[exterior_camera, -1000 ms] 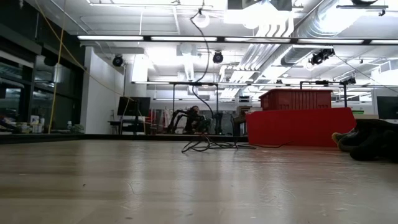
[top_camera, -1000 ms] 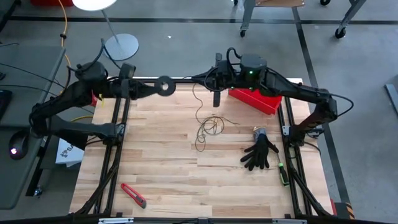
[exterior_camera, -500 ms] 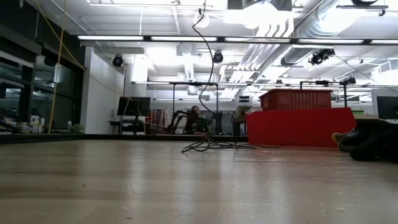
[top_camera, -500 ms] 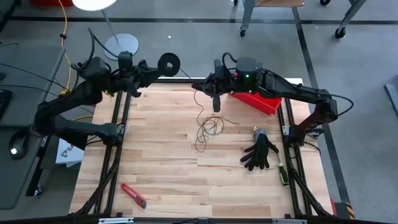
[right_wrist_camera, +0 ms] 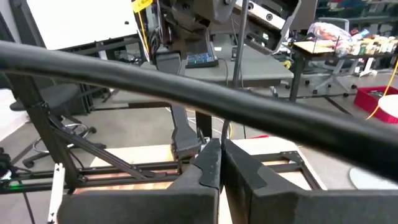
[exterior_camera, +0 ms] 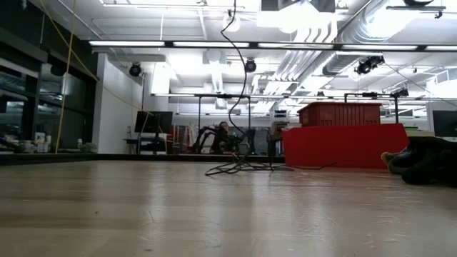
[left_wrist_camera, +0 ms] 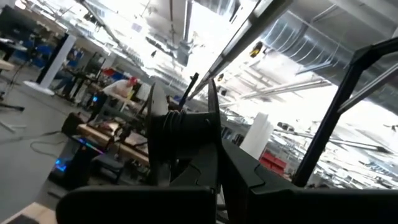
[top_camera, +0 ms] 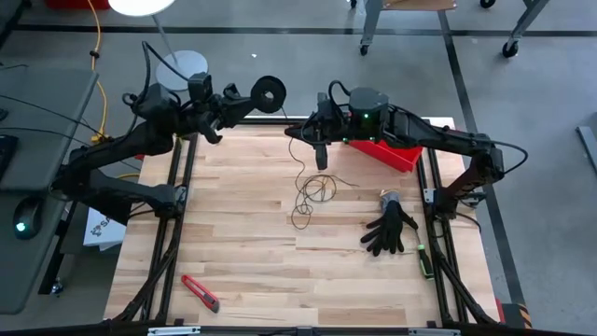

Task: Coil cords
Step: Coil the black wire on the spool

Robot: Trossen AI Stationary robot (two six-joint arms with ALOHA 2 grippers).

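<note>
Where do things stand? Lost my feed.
Left tool shut on spool, raised past the table's far edge. Right tool shut on cord. Loose cord on table.

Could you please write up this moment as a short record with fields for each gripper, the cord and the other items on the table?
left gripper: shut on the spool, raised over the table's far edge
right gripper: shut on the cord, raised above the table
cord: hangs from the right gripper to a loose pile on the table
other items: red bin, black glove, red utility knife
</note>
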